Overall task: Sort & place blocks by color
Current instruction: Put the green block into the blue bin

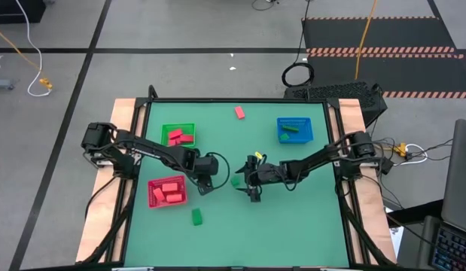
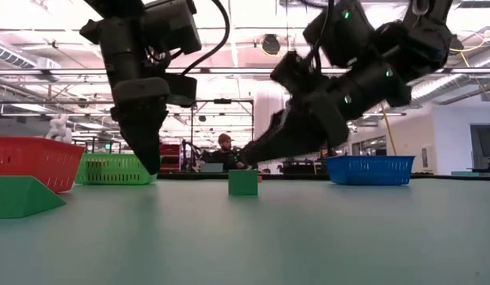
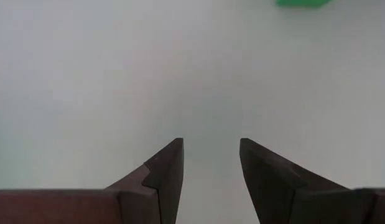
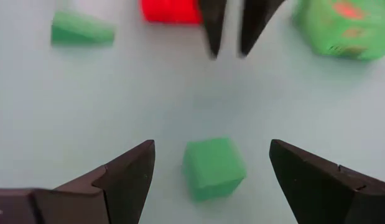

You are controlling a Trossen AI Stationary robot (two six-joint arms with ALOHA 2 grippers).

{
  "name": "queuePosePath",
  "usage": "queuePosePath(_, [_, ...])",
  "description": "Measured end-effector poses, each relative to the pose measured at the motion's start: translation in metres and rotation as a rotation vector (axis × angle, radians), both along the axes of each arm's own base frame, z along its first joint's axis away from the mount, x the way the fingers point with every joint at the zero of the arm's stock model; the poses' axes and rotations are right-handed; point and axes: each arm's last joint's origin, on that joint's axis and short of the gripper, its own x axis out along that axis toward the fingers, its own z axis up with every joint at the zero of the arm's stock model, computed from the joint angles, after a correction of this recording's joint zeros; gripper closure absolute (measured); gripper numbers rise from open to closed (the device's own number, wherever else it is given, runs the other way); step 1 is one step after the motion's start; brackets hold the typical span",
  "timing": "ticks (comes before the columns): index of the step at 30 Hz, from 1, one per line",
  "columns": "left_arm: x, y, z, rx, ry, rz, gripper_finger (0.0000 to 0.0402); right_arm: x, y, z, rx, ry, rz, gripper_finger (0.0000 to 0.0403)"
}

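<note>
A small green cube point(image 1: 236, 181) point(image 2: 243, 182) sits on the green table between the two grippers. My right gripper point(image 1: 247, 181) point(image 4: 212, 144) is low over the table and wide open. Its fingers stand on either side of the cube point(image 4: 214, 168) without touching it. My left gripper point(image 1: 211, 183) point(image 3: 211, 142) is open, points down at bare table left of the cube and holds nothing. A green wedge block point(image 1: 196, 217) point(image 4: 80, 30) lies near the front of the table. A red block point(image 1: 239, 112) lies near the far edge.
The green tray point(image 1: 189, 126) holds red blocks, as does the red tray point(image 1: 152, 197). The blue tray point(image 1: 308, 120) at the far right holds two green blocks. In the low view, a person sits in the room beyond the table.
</note>
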Motion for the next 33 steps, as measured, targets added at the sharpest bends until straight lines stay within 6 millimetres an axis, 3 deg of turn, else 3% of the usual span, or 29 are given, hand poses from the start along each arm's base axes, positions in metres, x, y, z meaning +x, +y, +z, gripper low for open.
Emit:
queuePosePath(8, [0.003,0.000,0.001,0.000,-0.028,-0.004,0.0243,0.005,-0.011,-0.017,0.038,0.003,0.024,0.0094])
queuePosePath(19, [0.007,-0.007,0.003,0.005,-0.085,-0.046,0.0243,0.006,-0.022,-0.022,0.104,0.015,0.066,0.0108])
queuePosePath(26, [0.014,-0.010,0.007,0.159,-0.179,0.005,0.0243,0.008,-0.019,-0.033,0.111,0.010,0.069,0.0164])
queuePosePath(33, [0.020,-0.016,0.012,0.208,-0.266,-0.037,0.0243,0.008,-0.019,-0.033,0.103,0.004,0.061,0.0280])
